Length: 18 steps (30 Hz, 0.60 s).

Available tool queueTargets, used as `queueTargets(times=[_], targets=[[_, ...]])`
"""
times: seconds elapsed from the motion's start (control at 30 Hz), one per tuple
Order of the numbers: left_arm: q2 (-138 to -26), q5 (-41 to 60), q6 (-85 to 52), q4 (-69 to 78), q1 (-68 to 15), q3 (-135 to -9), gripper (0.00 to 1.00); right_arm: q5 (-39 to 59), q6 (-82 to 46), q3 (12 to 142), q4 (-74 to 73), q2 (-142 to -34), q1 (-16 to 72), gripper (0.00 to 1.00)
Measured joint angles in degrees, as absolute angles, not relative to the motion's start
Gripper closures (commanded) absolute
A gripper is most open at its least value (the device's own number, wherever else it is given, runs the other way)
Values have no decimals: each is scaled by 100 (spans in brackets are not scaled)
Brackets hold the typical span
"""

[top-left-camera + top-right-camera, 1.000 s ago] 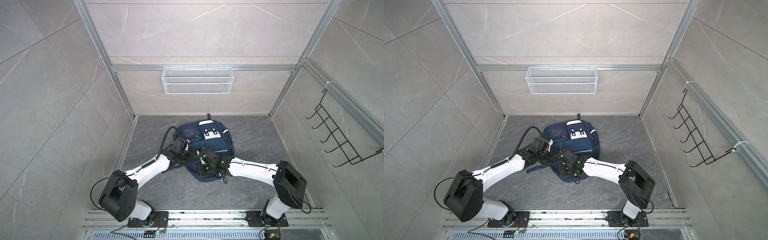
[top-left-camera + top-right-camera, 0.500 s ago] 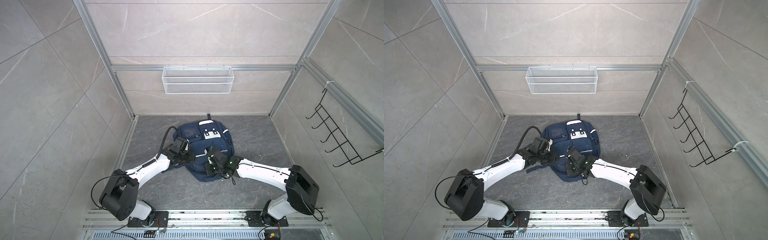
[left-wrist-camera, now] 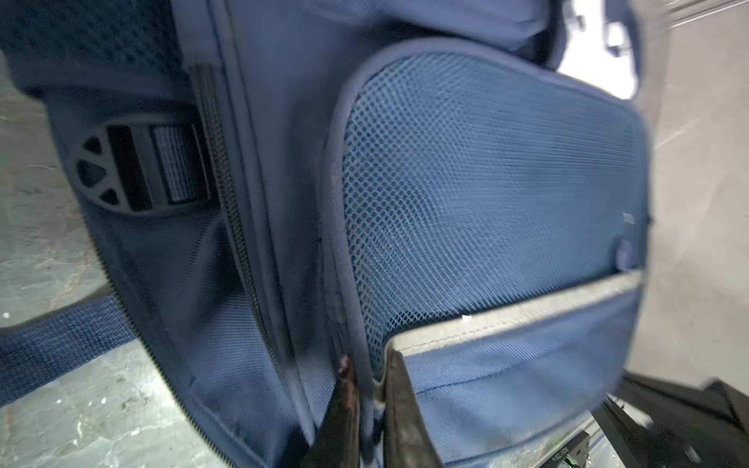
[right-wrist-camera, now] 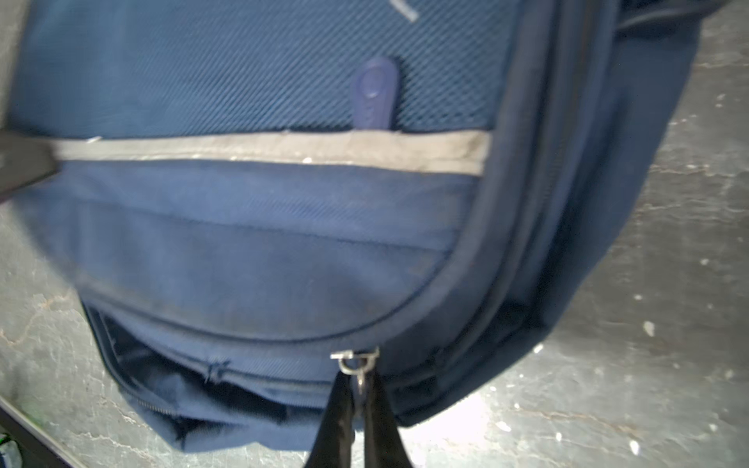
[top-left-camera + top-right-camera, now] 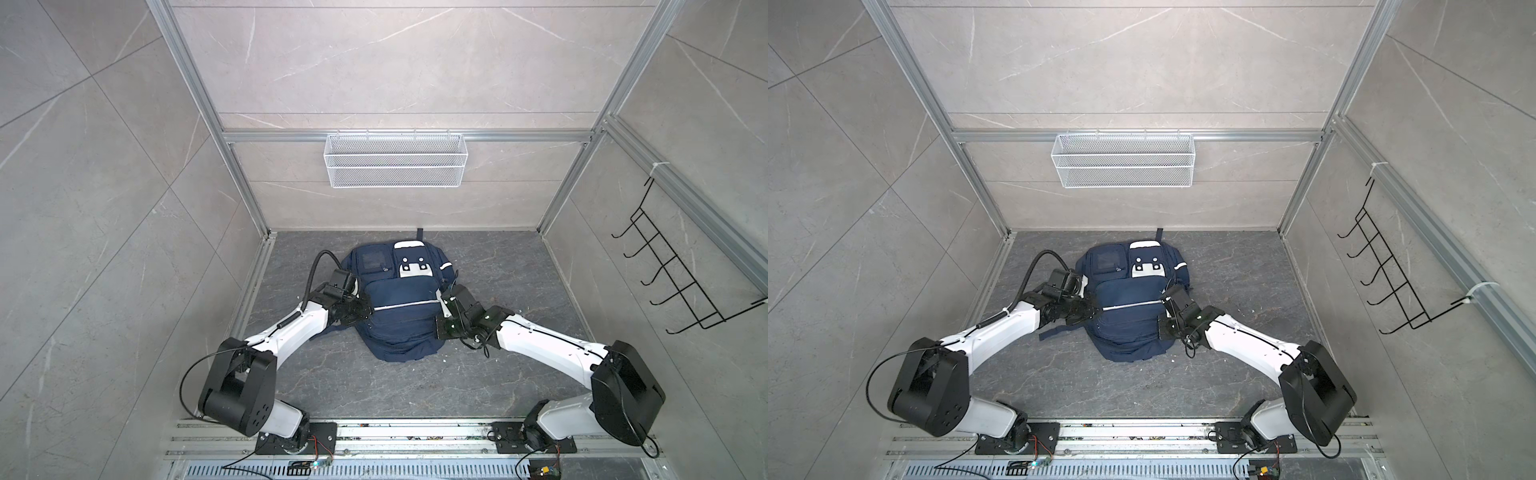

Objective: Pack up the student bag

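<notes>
Lying between the arms, student bag, left pincer clamped on pocket edge, right pincer clamped on zipper pull

The student bag was navy, white patch with dark dots, silver stripe, blue mesh panel; floor dark grey marbled; wire basket white.
</notes>
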<state>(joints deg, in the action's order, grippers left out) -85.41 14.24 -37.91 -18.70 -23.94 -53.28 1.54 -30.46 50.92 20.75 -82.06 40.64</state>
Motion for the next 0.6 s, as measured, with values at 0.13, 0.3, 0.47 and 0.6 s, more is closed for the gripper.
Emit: queueTargets(times=[0.13,0.3,0.47,0.6], targets=[[-9061,1385,-3728,-2032,-2307,-5782,97,-14,-3151,5098,2080,-8226,4469,100],[-9332,1382,-3653,-2051,-2283,-6257,97,-134,-3258,5188,2102,-8412,4849,100],[-9330,1343,-3629,-2062,-2285,-6309,74,-128,-3326,5288,2130,-8591,4917,100],[-9098,1162,-3704,-2010,-2259,-6143,67,-106,-3343,5400,2132,-8685,4993,100]])
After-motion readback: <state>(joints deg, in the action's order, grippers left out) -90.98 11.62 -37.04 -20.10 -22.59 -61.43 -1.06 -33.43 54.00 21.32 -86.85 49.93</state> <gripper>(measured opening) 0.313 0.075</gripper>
